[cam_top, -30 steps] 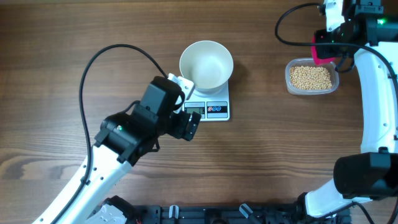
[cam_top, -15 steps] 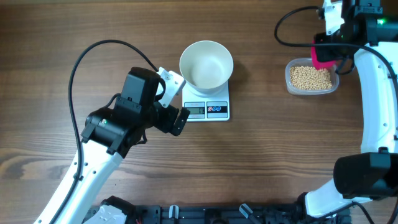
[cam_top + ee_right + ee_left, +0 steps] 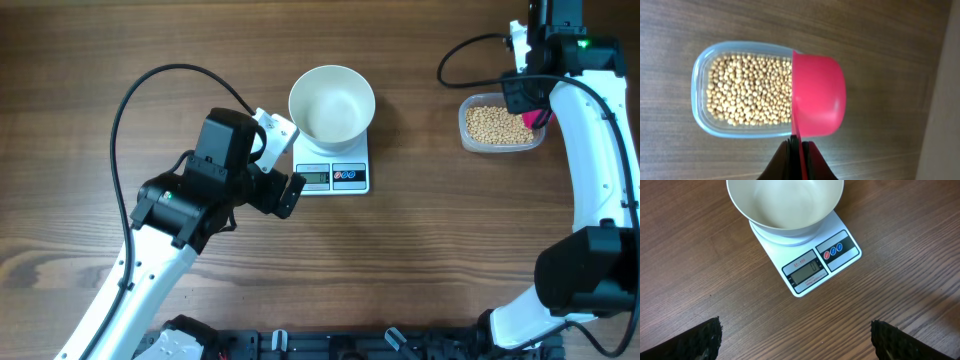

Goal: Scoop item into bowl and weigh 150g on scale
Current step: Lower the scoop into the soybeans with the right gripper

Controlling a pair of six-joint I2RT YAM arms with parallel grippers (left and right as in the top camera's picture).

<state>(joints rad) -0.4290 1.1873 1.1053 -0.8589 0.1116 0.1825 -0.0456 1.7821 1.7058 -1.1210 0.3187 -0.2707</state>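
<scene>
The only thing that can be read stands on the scale [image 3: 821, 264]: in the left wrist view its grey display [image 3: 806, 271] shows a single digit, 0. Just above the display runs a short line of red print [image 3: 801, 261] (too small to make out). The round buttons [image 3: 827, 255] carry small white marks that cannot be read either. Nothing is legible in the overhead or right wrist views.

I see a glossy white round bowl [image 3: 331, 103] and a flat white rectangular scale [image 3: 335, 177], its display [image 3: 805, 270] grey, its buttons [image 3: 833, 251] red and blue. Upper right of the overhead view: small beige-tan round beans [image 3: 500, 124], a clear blue-tinted plastic tub [image 3: 463, 122], a bright pink-red plastic scoop [image 3: 818, 95]. The bench [image 3: 450, 250] is brown, streaked wood grain.
</scene>
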